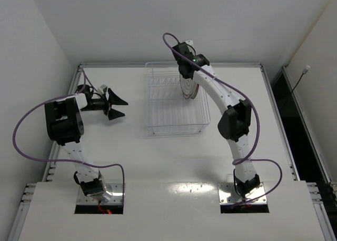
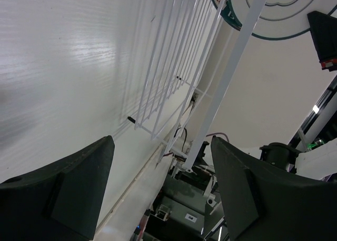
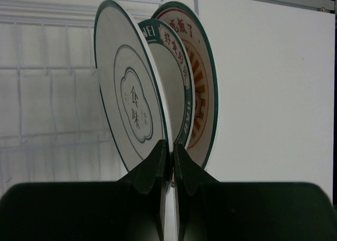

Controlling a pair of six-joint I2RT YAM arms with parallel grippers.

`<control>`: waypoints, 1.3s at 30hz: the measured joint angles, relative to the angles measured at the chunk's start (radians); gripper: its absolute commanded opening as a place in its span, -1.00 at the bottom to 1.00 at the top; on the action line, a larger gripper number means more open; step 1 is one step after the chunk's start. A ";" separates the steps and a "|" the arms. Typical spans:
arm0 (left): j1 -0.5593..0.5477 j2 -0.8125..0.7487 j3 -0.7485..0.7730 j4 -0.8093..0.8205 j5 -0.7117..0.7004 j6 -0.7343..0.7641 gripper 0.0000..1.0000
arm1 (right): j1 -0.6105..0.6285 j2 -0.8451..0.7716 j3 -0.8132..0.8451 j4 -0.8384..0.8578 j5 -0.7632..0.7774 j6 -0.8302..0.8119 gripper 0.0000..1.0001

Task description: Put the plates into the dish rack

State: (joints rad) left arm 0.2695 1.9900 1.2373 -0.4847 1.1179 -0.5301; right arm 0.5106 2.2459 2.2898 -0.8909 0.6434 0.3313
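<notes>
Three plates stand upright side by side in the dish rack [image 1: 174, 129], at its right side. In the right wrist view the white plate with the grey ring [image 3: 129, 93] is nearest, then the teal-rimmed plate [image 3: 171, 75], then the orange sunburst plate [image 3: 202, 88]. My right gripper [image 3: 171, 152] is shut on the top rim of the white plate; in the top view it [image 1: 185, 75] is over the plates [image 1: 188, 88]. My left gripper [image 1: 117, 105] is open and empty, left of the rack, pointing at it. The left wrist view shows the rack wires [image 2: 168, 67] and a plate [image 2: 287, 12] beyond.
The rack stands at the far middle of the white table [image 1: 158, 162]. A raised metal rail [image 1: 168, 65] borders the table's far edge, with walls close on the left and behind. The right arm's links [image 1: 234, 120] reach along the rack's right side.
</notes>
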 measured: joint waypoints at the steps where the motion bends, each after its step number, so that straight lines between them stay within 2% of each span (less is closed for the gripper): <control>1: 0.001 0.000 0.000 0.000 -0.001 0.000 0.42 | 0.002 0.005 -0.005 0.001 0.001 0.000 -1.00; 8: 0.006 0.000 0.000 -0.001 -0.001 0.003 0.42 | 0.002 0.029 -0.006 0.023 -0.015 0.008 -0.83; 9: 0.007 0.000 0.000 -0.001 -0.001 0.003 0.42 | 0.001 0.032 -0.008 0.022 -0.022 0.013 -0.77; 10: 0.008 0.000 0.000 -0.001 -0.002 0.003 0.42 | 0.001 0.032 -0.018 0.022 -0.033 0.016 -0.59; 12: 0.008 0.000 0.000 -0.001 -0.002 0.003 0.42 | 0.001 0.029 -0.042 0.015 -0.058 0.026 -0.48; 13: 0.008 0.000 0.000 -0.002 -0.002 0.003 0.42 | 0.001 0.029 -0.054 0.010 -0.074 0.032 -0.36; 15: 0.008 0.000 0.000 -0.001 -0.002 0.003 0.45 | 0.000 0.029 -0.058 -0.013 -0.098 0.042 -0.24; 18: 0.008 0.000 0.000 0.000 -0.001 0.003 0.45 | 0.000 0.027 -0.037 -0.043 -0.119 0.051 -0.22; 21: 0.008 0.000 0.000 0.000 -0.001 0.003 0.45 | -0.003 0.003 -0.026 -0.061 -0.138 0.061 0.05; 22: 0.008 0.000 0.000 0.000 -0.001 0.003 0.45 | -0.003 -0.013 -0.026 -0.066 -0.143 0.064 0.23; 24: 0.008 0.000 0.000 0.000 -0.001 0.003 0.45 | -0.007 -0.056 -0.025 -0.079 -0.154 0.069 0.42; 25: 0.008 0.000 0.000 0.000 -0.001 0.003 0.45 | -0.012 -0.093 -0.025 -0.087 -0.159 0.070 0.62; 27: 0.008 0.000 0.000 0.001 -0.002 0.003 0.45 | -0.025 -0.165 -0.032 -0.090 -0.169 0.079 0.80; 28: 0.008 0.000 0.000 0.001 -0.003 0.004 0.47 | -0.037 -0.210 -0.043 -0.090 -0.182 0.085 1.00; 30: 0.008 0.000 0.000 0.000 -0.013 0.010 0.50 | -0.078 -0.330 -0.116 -0.066 -0.233 0.095 1.00; 34: 0.008 0.000 0.028 -0.063 -0.072 0.067 0.50 | -0.235 -0.585 -0.354 -0.002 -0.396 0.101 1.00; 39: 0.008 0.000 0.108 -0.106 -0.135 0.121 0.50 | -0.384 -0.702 -0.652 0.047 -0.575 0.134 1.00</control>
State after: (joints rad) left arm 0.2779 1.9903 1.3457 -0.5911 0.9825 -0.4091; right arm 0.1265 1.5436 1.6379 -0.8444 0.0685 0.4652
